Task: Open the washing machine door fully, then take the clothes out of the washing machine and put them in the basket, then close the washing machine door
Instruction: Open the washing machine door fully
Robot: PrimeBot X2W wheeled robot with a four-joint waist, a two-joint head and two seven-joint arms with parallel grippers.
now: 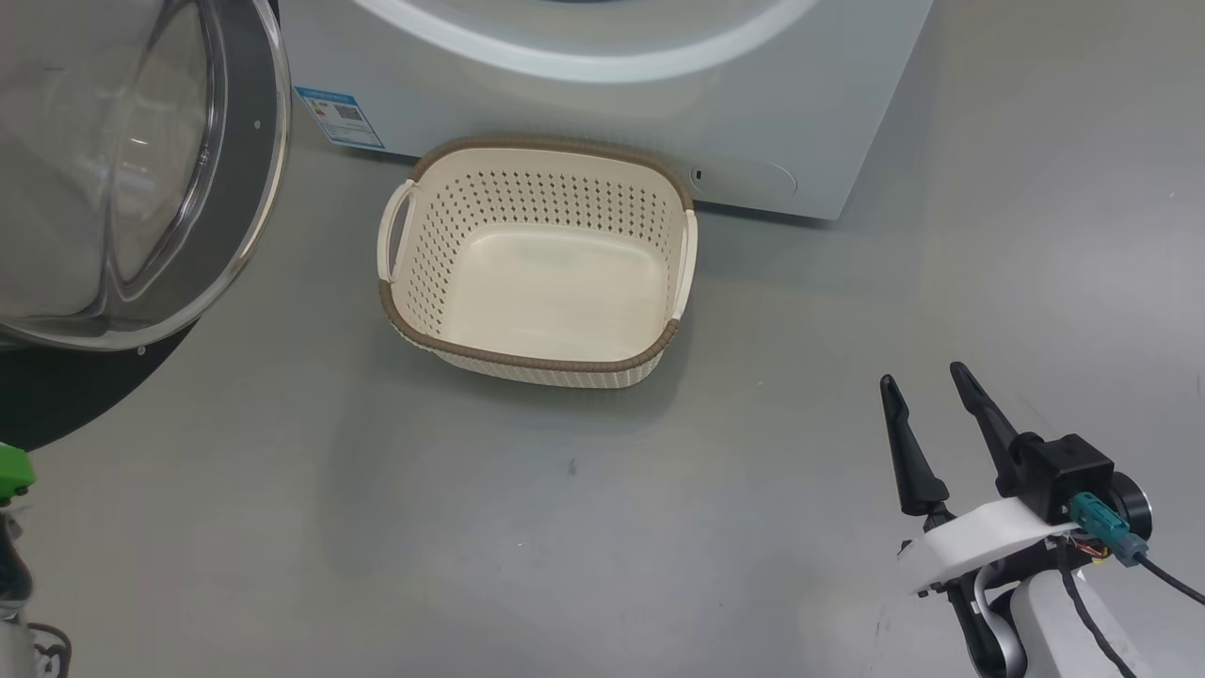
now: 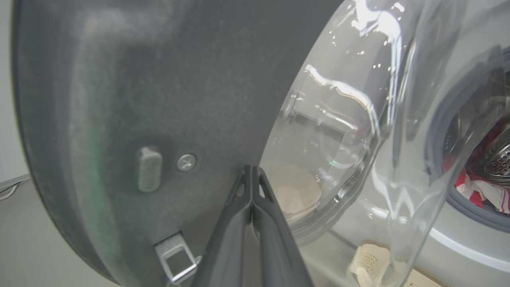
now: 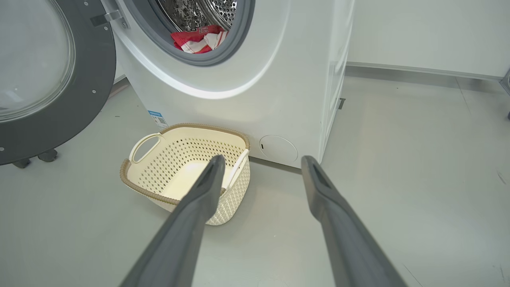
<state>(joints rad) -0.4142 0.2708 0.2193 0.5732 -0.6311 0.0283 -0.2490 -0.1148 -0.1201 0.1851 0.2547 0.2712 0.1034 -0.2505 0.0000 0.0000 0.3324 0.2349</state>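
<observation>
One washing machine (image 3: 255, 99), white, round opening uncovered. One door (image 3: 79, 99) stood swung wide at robot's left. One basket (image 1: 546, 361) sat empty on floor (image 1: 565, 527), just before machine's front, below opening. Clothes (image 3: 197, 40): one red-white bundle lay inside drum at gasket lip; garment count unclear. Two hands: left hand (image 2: 252, 171) was closed, fingers together, gripping nothing, tip near door's dark inner ring, contact unclear; right hand (image 1: 923, 375) was open, empty, right of basket.

perforated plastic basket (image 1: 541, 363), glass door (image 1: 104, 188)
</observation>
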